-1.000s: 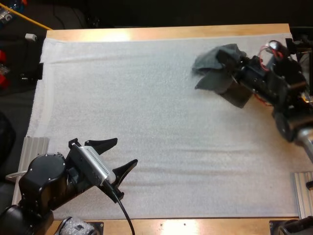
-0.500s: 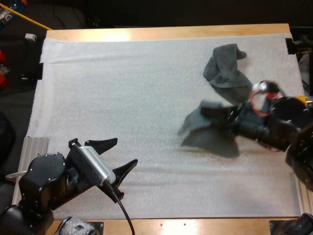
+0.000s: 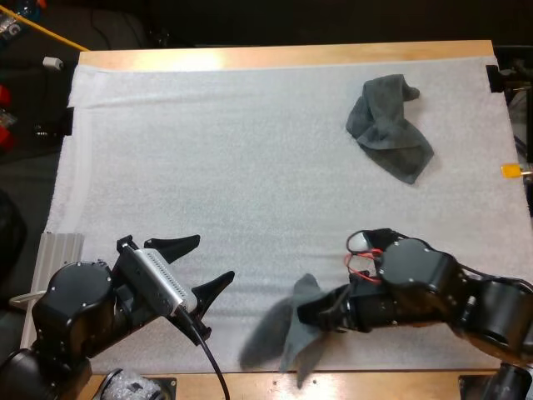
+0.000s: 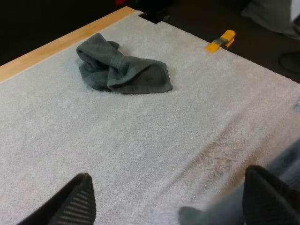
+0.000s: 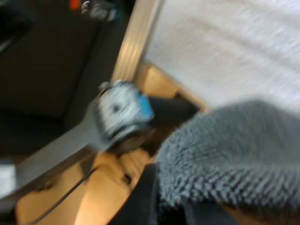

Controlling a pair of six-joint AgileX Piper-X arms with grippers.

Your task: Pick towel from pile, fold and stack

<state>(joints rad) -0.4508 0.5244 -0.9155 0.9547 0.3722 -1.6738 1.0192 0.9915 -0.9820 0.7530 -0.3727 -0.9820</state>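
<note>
A crumpled dark grey-green towel [image 3: 388,125] lies on the white mat [image 3: 208,150] at the far right, and the left wrist view looks across the mat at this towel [image 4: 120,70]. A second towel [image 3: 290,335] hangs blurred at the mat's near edge, right of the middle. My right gripper [image 3: 315,315] is shut on its upper part. In the right wrist view this held towel [image 5: 234,150] bulges close in front of the fingers. My left gripper [image 3: 212,260] rests at the near left, open with nothing in it, a short way left of the hanging towel.
The wooden table's front edge [image 3: 333,383] runs just under the held towel. An orange clip [image 4: 220,41] sits past the mat's far right side. Bare mat lies between the two towels.
My right gripper pulled one towel off the far-right pile and swept it down to the mat's near edge. One crumpled towel stayed behind. The left arm has not moved.
</note>
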